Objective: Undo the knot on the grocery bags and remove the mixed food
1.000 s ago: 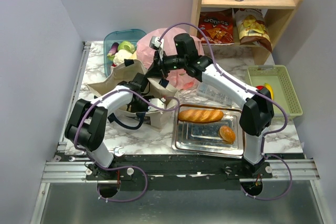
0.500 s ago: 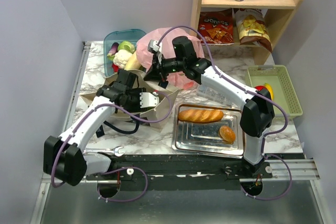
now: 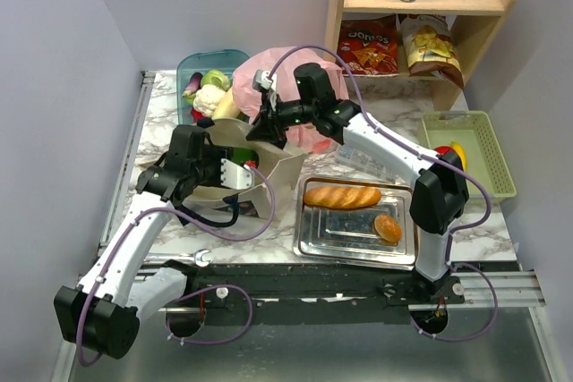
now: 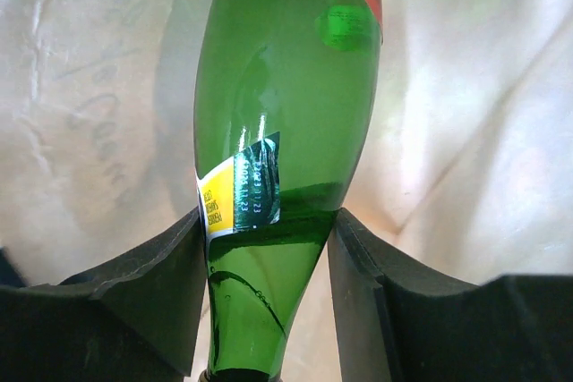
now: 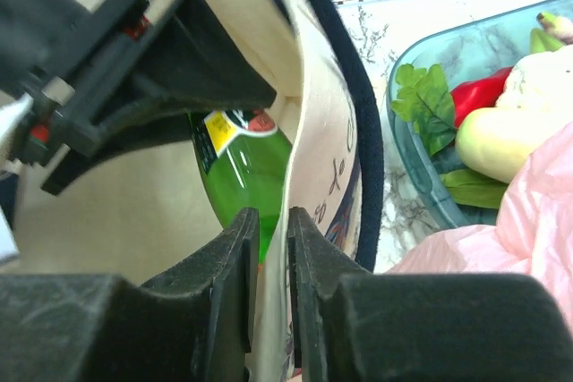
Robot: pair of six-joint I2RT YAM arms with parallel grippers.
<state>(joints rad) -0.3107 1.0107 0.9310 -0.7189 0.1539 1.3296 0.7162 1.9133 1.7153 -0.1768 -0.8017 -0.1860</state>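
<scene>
My left gripper is shut on the neck of the green bottle, inside the open beige canvas tote. In the top view the left gripper sits at the tote's mouth. My right gripper is opening around the tote's fabric rim beside its navy strap and holds it up; it shows in the top view. The bottle and the left gripper's body show behind that rim. The pink plastic bag lies behind the right arm. Its knot is hidden.
A teal tub at the back left holds cauliflower, eggplant and greens. A metal tray carries a baguette and a bun. A green basket stands at right. The shelf holds chip bags and a can.
My left arm has moved up, with the bottle in its grip. The tote mouth now stands open. My right gripper has barely moved.
</scene>
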